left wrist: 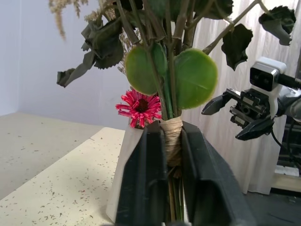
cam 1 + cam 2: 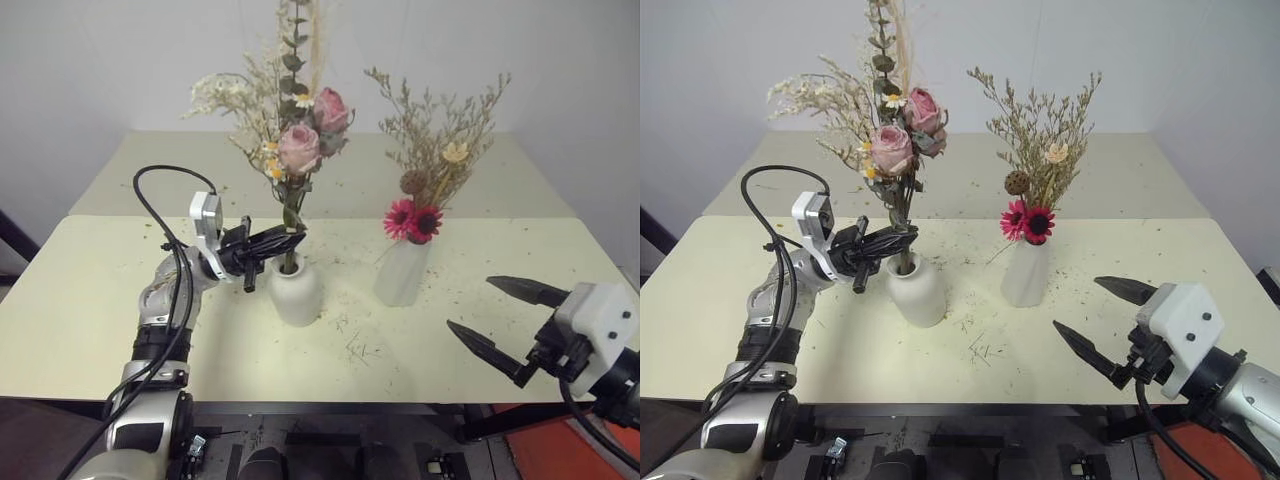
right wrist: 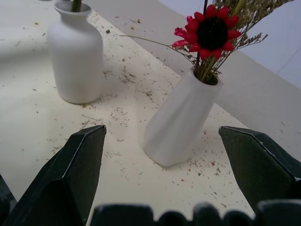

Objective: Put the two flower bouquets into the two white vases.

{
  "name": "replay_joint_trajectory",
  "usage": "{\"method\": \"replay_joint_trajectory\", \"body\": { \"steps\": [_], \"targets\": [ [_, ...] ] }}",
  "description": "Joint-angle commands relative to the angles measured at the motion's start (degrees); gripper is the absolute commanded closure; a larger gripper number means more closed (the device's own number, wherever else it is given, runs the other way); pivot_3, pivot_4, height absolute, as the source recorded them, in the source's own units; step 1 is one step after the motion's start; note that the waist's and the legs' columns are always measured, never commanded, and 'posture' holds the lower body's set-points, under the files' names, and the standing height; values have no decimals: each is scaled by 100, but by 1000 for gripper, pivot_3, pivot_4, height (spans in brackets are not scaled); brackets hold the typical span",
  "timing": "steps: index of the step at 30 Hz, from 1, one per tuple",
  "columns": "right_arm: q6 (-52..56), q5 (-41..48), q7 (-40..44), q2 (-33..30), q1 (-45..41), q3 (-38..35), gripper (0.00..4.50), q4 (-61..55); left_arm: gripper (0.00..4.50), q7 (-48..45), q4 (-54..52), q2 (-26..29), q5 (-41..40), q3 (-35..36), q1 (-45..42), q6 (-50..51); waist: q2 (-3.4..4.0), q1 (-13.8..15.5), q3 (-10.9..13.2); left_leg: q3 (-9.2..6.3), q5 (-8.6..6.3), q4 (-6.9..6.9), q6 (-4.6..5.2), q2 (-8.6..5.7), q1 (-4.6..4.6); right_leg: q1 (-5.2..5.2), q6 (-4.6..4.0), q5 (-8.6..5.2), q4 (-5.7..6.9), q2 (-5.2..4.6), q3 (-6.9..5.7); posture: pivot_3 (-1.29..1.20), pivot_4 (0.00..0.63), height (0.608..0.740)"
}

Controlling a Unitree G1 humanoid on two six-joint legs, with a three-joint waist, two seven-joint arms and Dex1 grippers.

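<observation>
1. Between the left gripper's (image 2: 292,237) fingers, clamped at its twine-wrapped stems, the pale pink rose bouquet (image 2: 300,140) stands in the round-bellied vase (image 2: 295,290).
2. Before the right gripper's (image 2: 505,320) wide-apart fingers, red daisy bouquet (image 2: 425,170) fills the tapered vase (image 2: 400,272) on the desk (image 2: 90,300).

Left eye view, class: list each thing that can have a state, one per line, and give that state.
Short round-bellied white vase: upright, holds rose stems.
Taller tapered white vase: upright, holds the daisy bunch.
Pale pink rose bouquet: upright, stems in the short vase.
Bright pink-red daisy bouquet: seated in the taller vase.
Left gripper: around the rose stems.
Right gripper: open, empty.
</observation>
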Motion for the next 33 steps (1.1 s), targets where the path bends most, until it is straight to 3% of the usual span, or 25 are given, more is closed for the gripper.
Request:
{"method": "replay_joint_trajectory", "body": {
  "steps": [1, 8, 9, 17, 26, 33],
  "targets": [
    [-151, -33, -36, -41, -54, -130, 0, -18, 2520, -51, -229, 75, -58, 46, 15, -45, 0, 1, 0, 0, 0, 0, 0, 0, 0, 0, 0, 0, 0, 0, 0, 0, 150, 740],
    [-181, -171, -106, -4, -93, -32, 0, 19, 202, -117, -385, 285, 47, -1, 106, -105, 0, -6, 0, 0, 0, 0, 0, 1, 0, 0, 0, 0, 0, 1, 0, 0, 150, 740],
    [-188, -191, -105, 6, -88, -12, 0, 24, 36, -166, -454, 349, 90, -42, 140, -134, 0, -6, 0, 0, 0, 0, 0, 1, 0, 0, 0, 0, -1, 0, 0, 0, 150, 740],
    [-268, -444, -164, 35, -135, 196, 0, 150, 36, -190, -766, 950, 781, -552, 317, -228, 2, 9, -1, 0, 0, -1, 0, 0, 1, 0, 0, 0, 0, 0, 0, 0, 150, 740],
    [-280, -516, -145, 94, -48, 190, 0, 130, 36, 468, -1016, 1525, 502, 197, 662, 16, 3, -25, -1, 2, -2, -3, 3, 5, 2, -3, 0, -1, 1, 1, 1, 0, 150, 740],
    [-517, -314, 279, 110, 67, -287, 0, 572, 36, 795, -1607, 2236, 413, 915, 1377, 91, 3, -1, -1, 3, -2, -3, 2, 6, 3, -2, 0, -2, 0, -2, 0, 0, 150, 740]
  ]
}}
